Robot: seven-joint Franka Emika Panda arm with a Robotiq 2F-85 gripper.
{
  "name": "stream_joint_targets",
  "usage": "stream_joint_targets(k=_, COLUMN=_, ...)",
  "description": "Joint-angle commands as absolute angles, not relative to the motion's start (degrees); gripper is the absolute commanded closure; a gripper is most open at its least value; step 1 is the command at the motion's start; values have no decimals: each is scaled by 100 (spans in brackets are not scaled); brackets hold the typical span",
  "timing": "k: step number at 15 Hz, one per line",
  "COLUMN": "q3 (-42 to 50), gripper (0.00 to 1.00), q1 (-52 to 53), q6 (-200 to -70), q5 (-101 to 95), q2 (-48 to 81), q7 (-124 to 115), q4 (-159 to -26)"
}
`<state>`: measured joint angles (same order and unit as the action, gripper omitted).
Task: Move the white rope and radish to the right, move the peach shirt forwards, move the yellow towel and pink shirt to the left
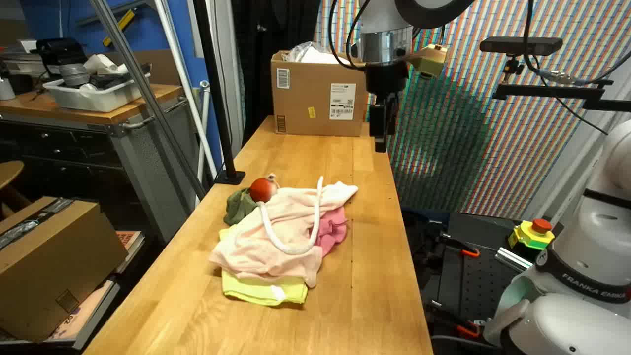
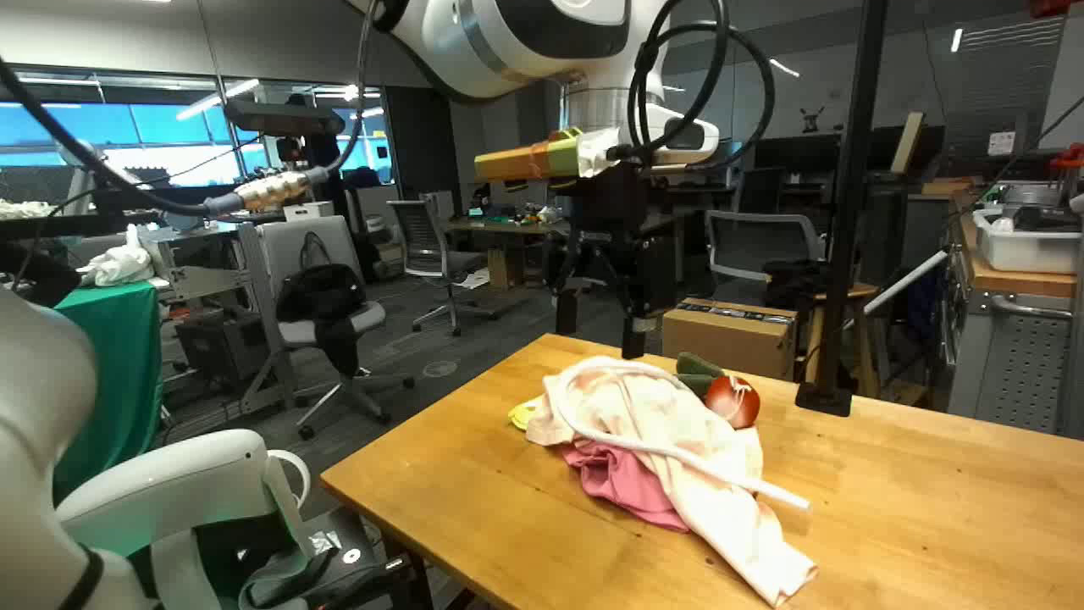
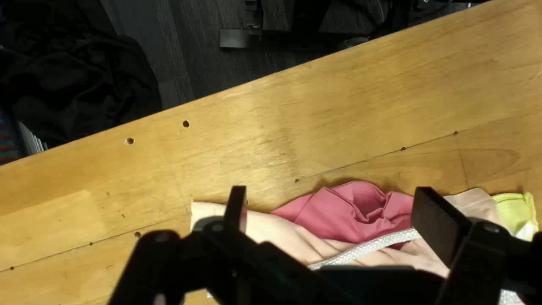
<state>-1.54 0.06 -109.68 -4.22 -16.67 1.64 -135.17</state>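
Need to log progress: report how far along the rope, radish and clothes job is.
Done: seemingly nothing; the white rope lies on the peach shirt, which partly covers the pink shirt and yellow towel. Held: nothing; the hand is open. Left: apparently everything, including the radish beside the peach shirt.

gray chairs [image 2: 421,241] on dark floor [image 2: 521,318], bright windows [image 2: 157,124] behind; elsewhere, a blue wall [image 1: 44,22].

- Cardboard box [image 1: 308,101] at one end of the desk [image 1: 367,296]
- Dark green cloth [image 1: 239,207] on the desk
- Black post [image 2: 849,195] at the desk's edge
- White bin [image 1: 101,102] on a workbench [image 1: 165,93]
- Black bag [image 2: 326,295] on a chair [image 2: 284,241]
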Motion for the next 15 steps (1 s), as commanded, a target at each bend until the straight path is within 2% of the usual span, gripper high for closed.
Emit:
stream_joint_targets(k=1, q3=-128, gripper=0, q1=35, q6=-10959, q5=-429, q2=-1666, q7=156, q4=-13497)
stream_joint_targets(k=11, q3=-197, gripper=0, q1=182, q6=-11130, q5=-462, q2=-1265, q7=477, q4=-13265)
stream_joint_targets(k=15, q3=-326, gripper=0, q1=369, q6=-11582, q5=-466, q2=-856, q7=614, q4=-13079)
